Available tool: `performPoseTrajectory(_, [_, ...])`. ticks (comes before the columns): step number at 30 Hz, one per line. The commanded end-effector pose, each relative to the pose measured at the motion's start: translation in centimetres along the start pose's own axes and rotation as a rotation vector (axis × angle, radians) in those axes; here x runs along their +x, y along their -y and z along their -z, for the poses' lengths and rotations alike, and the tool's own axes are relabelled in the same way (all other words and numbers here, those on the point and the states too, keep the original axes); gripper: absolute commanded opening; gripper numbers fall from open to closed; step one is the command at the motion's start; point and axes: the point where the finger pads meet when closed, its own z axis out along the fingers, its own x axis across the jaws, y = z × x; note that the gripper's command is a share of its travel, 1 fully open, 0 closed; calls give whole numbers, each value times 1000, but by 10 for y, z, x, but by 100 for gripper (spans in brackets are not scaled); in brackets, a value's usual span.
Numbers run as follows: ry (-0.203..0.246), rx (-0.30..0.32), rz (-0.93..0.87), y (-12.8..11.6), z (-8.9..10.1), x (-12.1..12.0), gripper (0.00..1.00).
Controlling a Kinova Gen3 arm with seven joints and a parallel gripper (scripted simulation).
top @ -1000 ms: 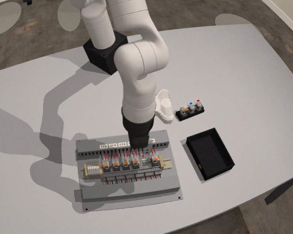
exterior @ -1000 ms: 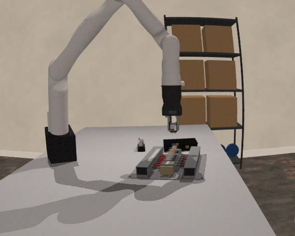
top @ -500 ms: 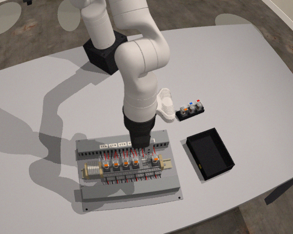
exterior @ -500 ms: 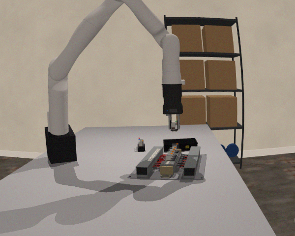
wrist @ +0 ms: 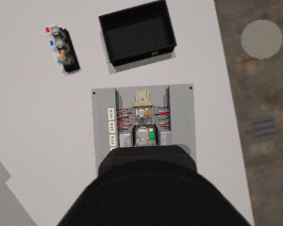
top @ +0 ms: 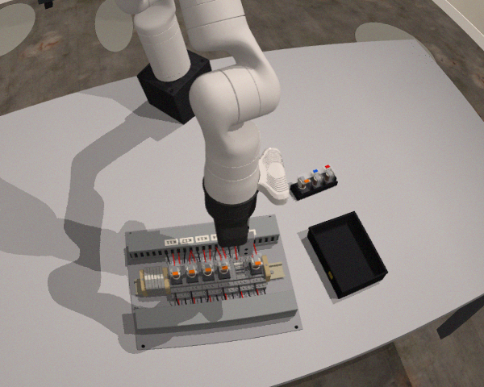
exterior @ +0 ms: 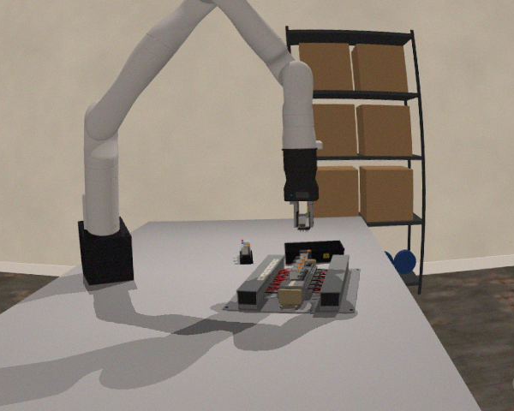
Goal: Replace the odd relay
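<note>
My gripper (exterior: 302, 219) is shut on a relay with a green test button (wrist: 145, 136) and holds it well above the relay panel (top: 210, 279). In the row on the panel, several relays (top: 199, 270) have orange buttons. One socket (top: 239, 267) between them stands empty, with one more orange-button relay (top: 256, 263) to its right. The spare holder (top: 314, 181) carries three relays, with orange, blue and red buttons. The black tray (top: 346, 254) is empty, to the right of the panel. In the top view the wrist hides the fingers.
The arm's black base (top: 174, 85) stands at the back of the table. A shelf with cardboard boxes (exterior: 363, 128) stands beyond the far end of the table. Grey wire ducts (top: 200, 241) run along the panel on both sides of the relay row.
</note>
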Motion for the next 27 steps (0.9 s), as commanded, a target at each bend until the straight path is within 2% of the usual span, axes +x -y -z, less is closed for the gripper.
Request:
performPoseTrajectory(1, [0,0,-1,0,-1,0,0])
performPoseTrajectory(27, [1,-1,-1,-2,-7,-1,0])
